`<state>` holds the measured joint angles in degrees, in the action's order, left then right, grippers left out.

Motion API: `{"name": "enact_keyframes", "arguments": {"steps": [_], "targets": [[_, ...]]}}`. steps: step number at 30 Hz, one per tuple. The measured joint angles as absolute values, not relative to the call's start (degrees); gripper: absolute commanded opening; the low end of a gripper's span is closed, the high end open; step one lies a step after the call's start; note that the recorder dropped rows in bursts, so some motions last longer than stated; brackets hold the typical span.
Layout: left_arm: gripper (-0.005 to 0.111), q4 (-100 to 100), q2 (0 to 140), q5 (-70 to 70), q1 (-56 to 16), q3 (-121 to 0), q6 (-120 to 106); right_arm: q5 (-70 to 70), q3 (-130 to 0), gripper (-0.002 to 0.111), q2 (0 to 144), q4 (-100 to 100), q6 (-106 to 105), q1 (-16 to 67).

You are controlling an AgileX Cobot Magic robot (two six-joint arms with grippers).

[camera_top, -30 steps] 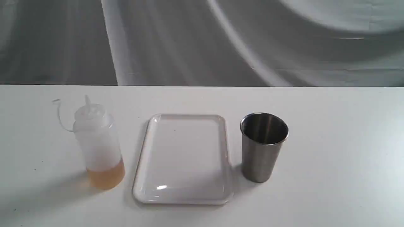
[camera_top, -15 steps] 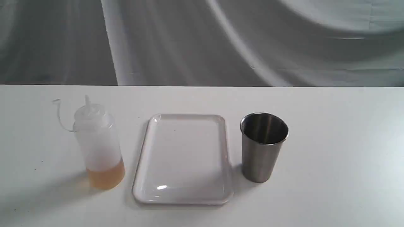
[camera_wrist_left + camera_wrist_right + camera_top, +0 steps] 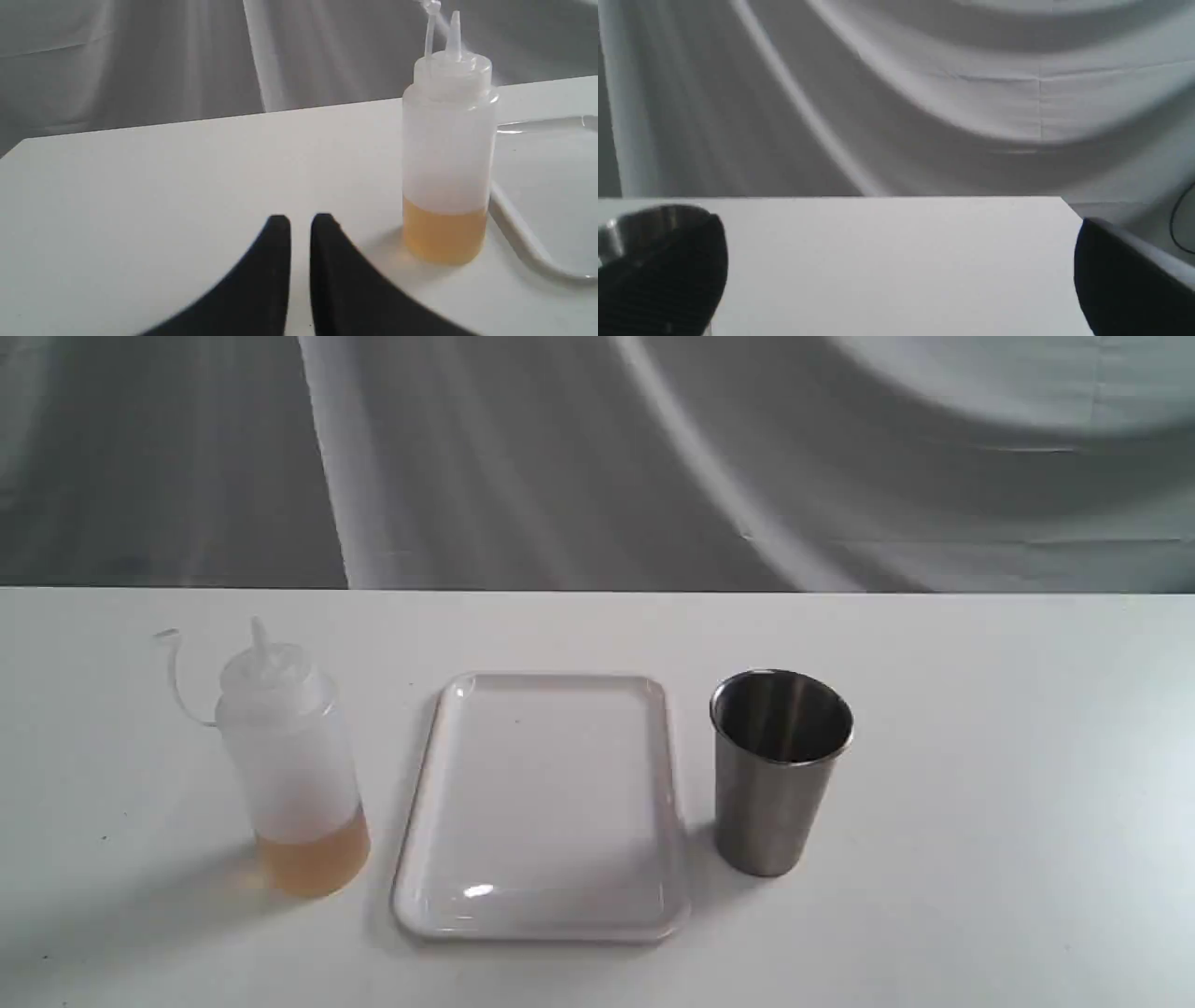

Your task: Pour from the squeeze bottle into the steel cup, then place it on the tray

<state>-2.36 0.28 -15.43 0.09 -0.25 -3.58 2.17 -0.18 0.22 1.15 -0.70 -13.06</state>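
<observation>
Left of the tray [image 3: 546, 784], squeeze bottle [image 3: 294, 775] upright, nozzle [image 3: 259, 637] skyward.

Left tool [image 3: 300, 223] closed, right tool [image 3: 899, 235] spread

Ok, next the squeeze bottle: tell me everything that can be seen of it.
The squeeze bottle is a translucent whitish plastic cylinder with a pointed nozzle on a domed top; its cap stands off on a thin strap, so the nozzle is uncovered. Amber liquid fills only its bottom portion. It stands upright on the white table, left of the tray in the exterior view and apart from it. Nothing grips it; the left pincer sits short of it, shut and empty.
</observation>
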Motion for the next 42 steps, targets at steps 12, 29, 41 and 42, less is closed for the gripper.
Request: {"name": "enact_keyframes", "arguments": {"steps": [12, 29, 41, 42], "targets": [[0.008, -2.4, 0.3, -15.4, 0.1, -0.3, -3.6, -8.8, -0.2, 0.105, 0.2, 9.5, 14.2, -13.1], [0.008, -2.4, 0.3, -15.4, 0.1, -0.3, -3.6, 14.6, -26.6, 0.105, -0.1, 21.7, 11.7, -13.1], [0.008, -2.4, 0.3, -15.4, 0.1, -0.3, -3.6, 37.8, -44.1, 0.105, 3.7, 83.2, -51.4, -13.1], [0.008, -2.4, 0.3, -15.4, 0.1, -0.3, -3.6, 39.4, -45.2, 0.105, 5.1, 84.8, -52.8, -13.1]]}}
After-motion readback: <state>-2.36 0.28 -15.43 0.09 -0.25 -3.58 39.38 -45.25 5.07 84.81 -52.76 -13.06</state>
